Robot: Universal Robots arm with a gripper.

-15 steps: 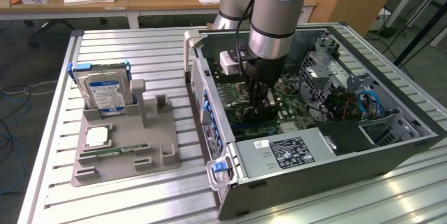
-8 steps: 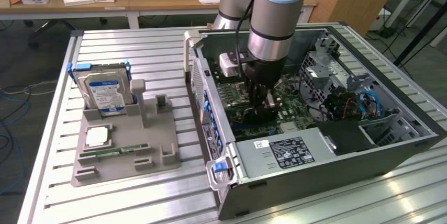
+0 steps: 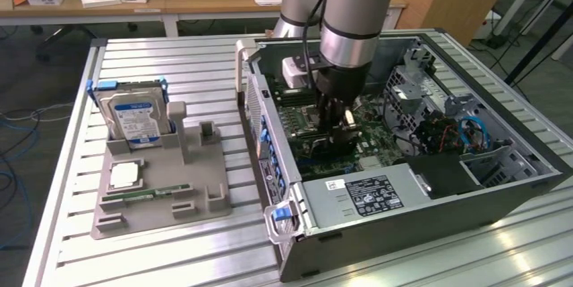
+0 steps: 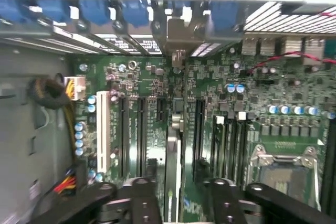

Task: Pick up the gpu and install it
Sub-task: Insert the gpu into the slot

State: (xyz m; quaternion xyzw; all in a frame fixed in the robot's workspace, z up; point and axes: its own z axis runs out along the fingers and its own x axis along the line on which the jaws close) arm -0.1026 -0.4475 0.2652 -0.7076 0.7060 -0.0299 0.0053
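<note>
My claw (image 4: 176, 195) stands open astride the gpu (image 4: 172, 145) seated in its motherboard (image 4: 152, 85) slot; I judge installation finished, release underway.

Black gripper (image 4: 176, 195) fingers stand apart over the green motherboard (image 4: 252, 103). Between them, the thin, edge-on GPU card (image 4: 172, 166) sits upright in a slot.

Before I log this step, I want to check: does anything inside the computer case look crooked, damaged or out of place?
Nothing stands out. The gpu stands upright on the motherboard, its bracket at the case's rear wall, between the fingers of the open end effector. I see no loose parts.
</note>
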